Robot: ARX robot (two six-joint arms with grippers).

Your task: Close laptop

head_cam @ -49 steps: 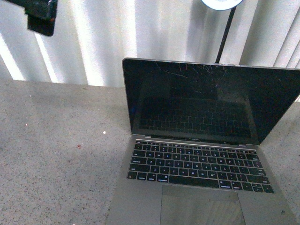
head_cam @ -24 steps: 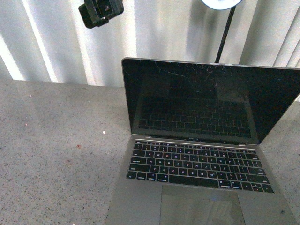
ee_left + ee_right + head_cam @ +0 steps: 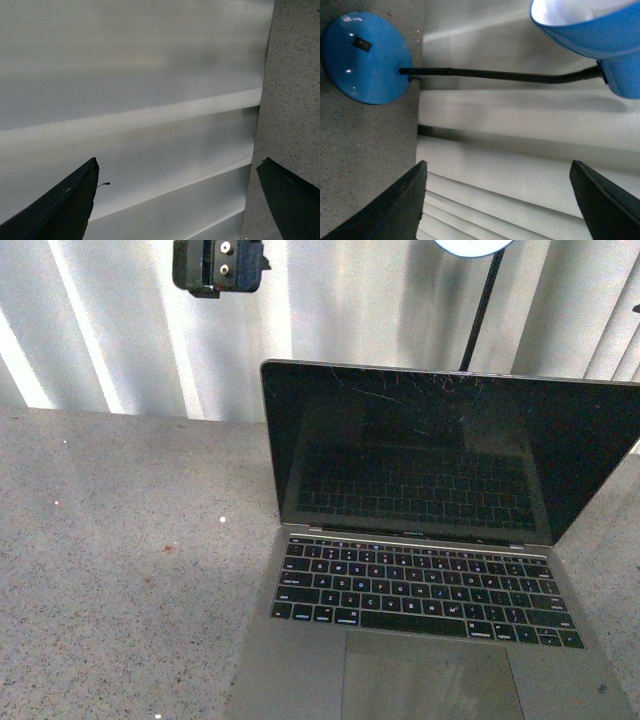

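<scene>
The laptop [image 3: 420, 570] stands open on the speckled grey table [image 3: 120, 570] at the right in the front view, its scratched black screen upright and facing me, black keys and trackpad below. My left gripper [image 3: 218, 265] hangs high at the top left of that view, above and left of the lid's top corner, well apart from it. In the left wrist view the left gripper [image 3: 180, 170] is open and empty, facing the white corrugated wall. In the right wrist view the right gripper [image 3: 497, 167] is open and empty. The right gripper is out of the front view.
A white corrugated wall [image 3: 350, 310] runs behind the table. A blue lamp stands behind the laptop: its round base [image 3: 365, 57], black gooseneck [image 3: 500, 75] and blue shade [image 3: 590, 30] show in the right wrist view; stem [image 3: 482, 310] and lit head [image 3: 475, 246] in the front view.
My left gripper has moved right along the top of the front view, from the far left corner to above the laptop's left side. The laptop has not moved.
</scene>
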